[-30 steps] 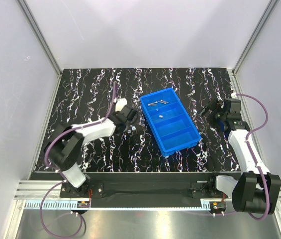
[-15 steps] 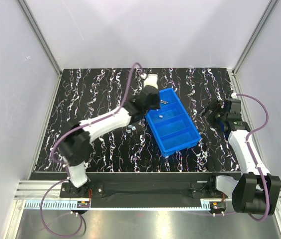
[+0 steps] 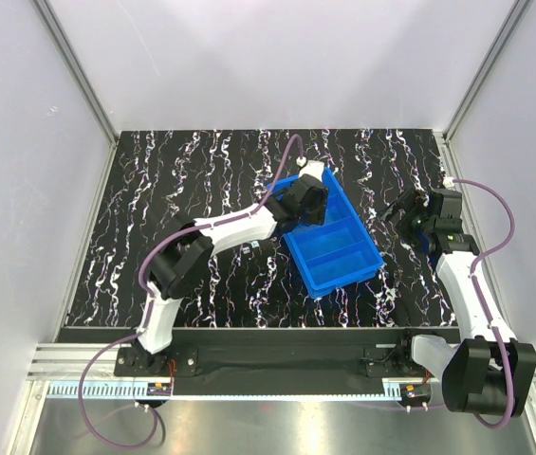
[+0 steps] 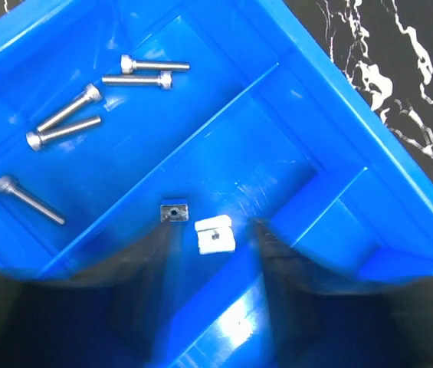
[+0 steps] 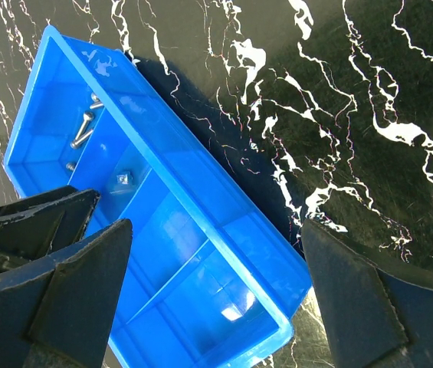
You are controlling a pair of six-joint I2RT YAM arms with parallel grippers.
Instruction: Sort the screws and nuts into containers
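Reaching further than half a second ago, the left gripper (image 3: 310, 204) is now hanging over the far half of the tray (image 3: 339, 267), having come across from the table (image 3: 182, 171) off the tray's left side; the right arm is keeping its place throughout. The left wrist view is showing the left fingers (image 4: 151, 261) standing moderately apart, blurred, and gripping nothing. Two nuts (image 4: 173, 211) are lying on the tray floor in the gap between those fingers, one dark and one glaring white, just beside each other in the second compartment from the tray's far end. Five screws (image 4: 63, 130) are lying flat in the end compartment next to it, separated from the nuts by one cross wall. The remaining two compartments toward the tray's near end are showing bare blue plastic. The right gripper (image 5: 216, 230) is holding station off the tray's right side, clear of its rim, with its jaws spread wide and nothing between them. The tray itself is sitting at an angle on the black marbled table.
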